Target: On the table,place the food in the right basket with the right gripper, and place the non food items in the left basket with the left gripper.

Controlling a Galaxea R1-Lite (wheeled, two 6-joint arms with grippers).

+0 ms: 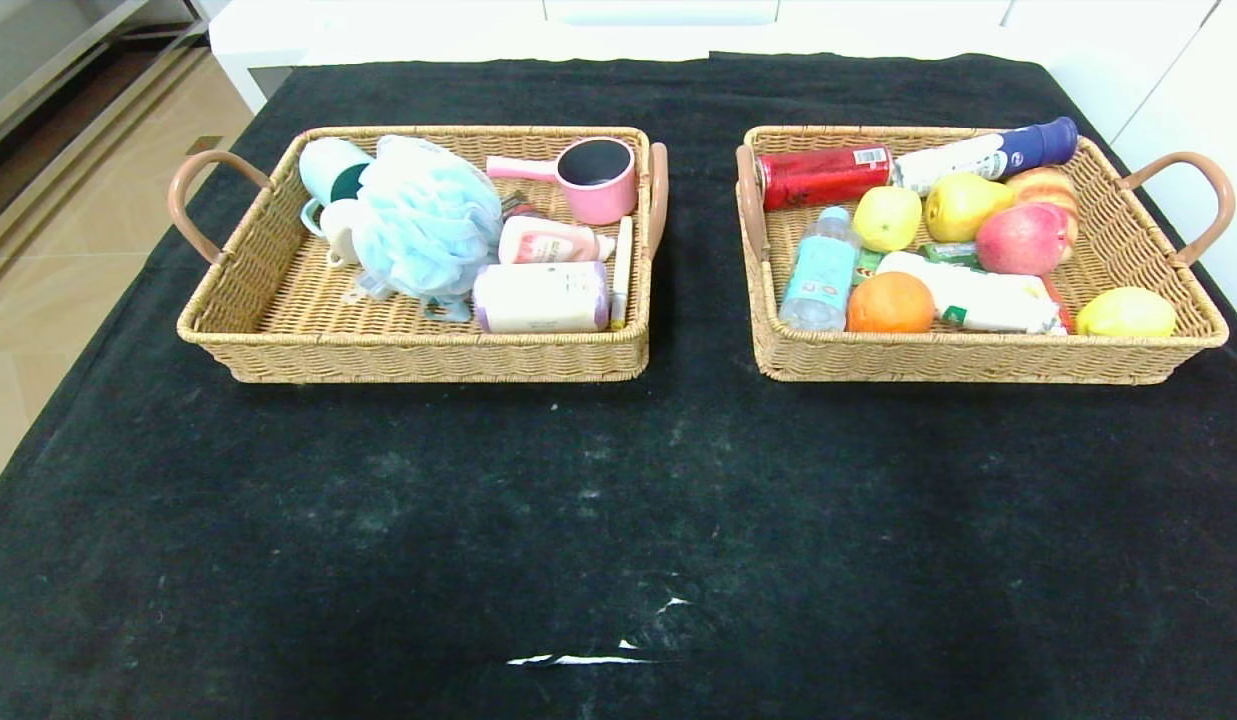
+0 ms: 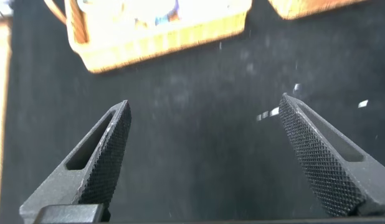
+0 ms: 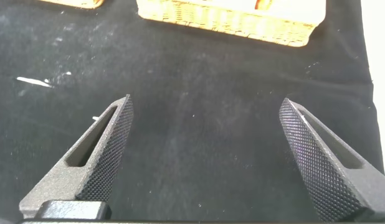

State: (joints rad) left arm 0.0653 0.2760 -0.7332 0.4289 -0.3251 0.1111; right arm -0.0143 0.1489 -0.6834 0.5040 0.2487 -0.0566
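The left basket (image 1: 278,330) holds non-food items: a blue bath pouf (image 1: 423,220), a pink cup (image 1: 593,178), a pink lotion bottle (image 1: 553,240), a white roll (image 1: 543,297) and a teal-and-white cup (image 1: 330,175). The right basket (image 1: 1158,250) holds food: a red can (image 1: 823,176), apples, a pear, an orange (image 1: 890,303), a lemon (image 1: 1126,312), a water bottle (image 1: 820,270) and a white-blue bottle (image 1: 988,155). Neither arm shows in the head view. My left gripper (image 2: 205,109) is open and empty above the black cloth. My right gripper (image 3: 205,106) is open and empty above the cloth.
The black tablecloth (image 1: 618,520) covers the table, with a white scuff mark (image 1: 578,658) near the front edge. The left basket's front wall (image 2: 161,43) shows in the left wrist view, the right basket's front wall (image 3: 230,22) in the right wrist view.
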